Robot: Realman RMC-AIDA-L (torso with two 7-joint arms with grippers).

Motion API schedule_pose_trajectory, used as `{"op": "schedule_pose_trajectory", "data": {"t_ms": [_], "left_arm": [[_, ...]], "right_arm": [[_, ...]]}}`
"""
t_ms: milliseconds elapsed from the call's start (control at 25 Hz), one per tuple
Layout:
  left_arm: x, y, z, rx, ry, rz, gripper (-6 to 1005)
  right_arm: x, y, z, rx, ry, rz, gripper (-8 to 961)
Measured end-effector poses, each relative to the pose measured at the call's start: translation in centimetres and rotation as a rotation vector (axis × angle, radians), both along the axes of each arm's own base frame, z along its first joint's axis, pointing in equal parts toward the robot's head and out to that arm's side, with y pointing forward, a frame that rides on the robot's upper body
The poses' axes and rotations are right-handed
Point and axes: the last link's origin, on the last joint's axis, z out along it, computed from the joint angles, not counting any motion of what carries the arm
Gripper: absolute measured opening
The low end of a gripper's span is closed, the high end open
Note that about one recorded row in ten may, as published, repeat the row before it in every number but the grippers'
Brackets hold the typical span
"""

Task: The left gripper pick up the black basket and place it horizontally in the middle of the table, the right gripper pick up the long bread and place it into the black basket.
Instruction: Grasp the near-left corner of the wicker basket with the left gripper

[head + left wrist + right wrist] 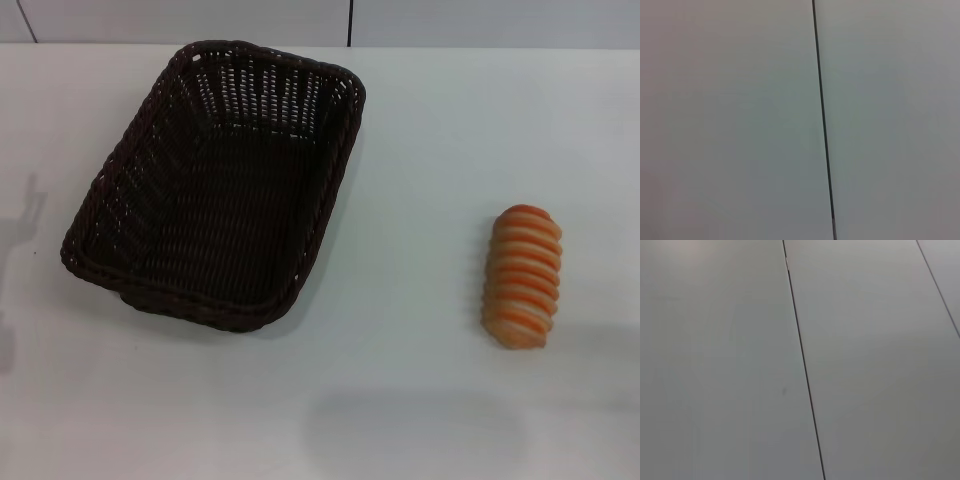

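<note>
A white table (pixel 420 400) fills the head view, backed along its far edge by pale wall panels (pixel 480 20) split by a thin dark seam. On the left half sits the black basket (pixel 215 185), upright and open side up, turned at a slant so its long sides run away from the robot and lean toward the right; nothing shows inside it but its own dark weave. Well apart from it, on the right half, lies the long bread (pixel 522 276), an orange-brown loaf banded with cream ridges, resting flat on the tabletop with its length pointing roughly away from the robot.

Neither arm appears over the table. Only soft grey shadows fall on the surface, at the left edge and near the front, and their sources are out of frame. The left gripper and the right gripper are not in sight in any view, so how far either is open cannot be told, but both hold nothing. The left wrist view shows only a blank pale panel (pixel 730 120) crossed by one dark seam; the right wrist view shows similar panels (pixel 715 365) with two seams.
</note>
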Motion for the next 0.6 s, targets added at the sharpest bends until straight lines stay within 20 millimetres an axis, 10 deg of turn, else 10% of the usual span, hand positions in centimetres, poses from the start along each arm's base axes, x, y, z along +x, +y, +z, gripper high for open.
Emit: {"op": "schedule_pose_trajectory", "data": {"t_ms": [600], "left_arm": [[1.9, 3.3, 0.8, -0.039, -0.038, -0.017, 826]], "right_arm": [[-0.5, 0.7, -0.2, -0.005, 0.012, 0.020, 814]]}}
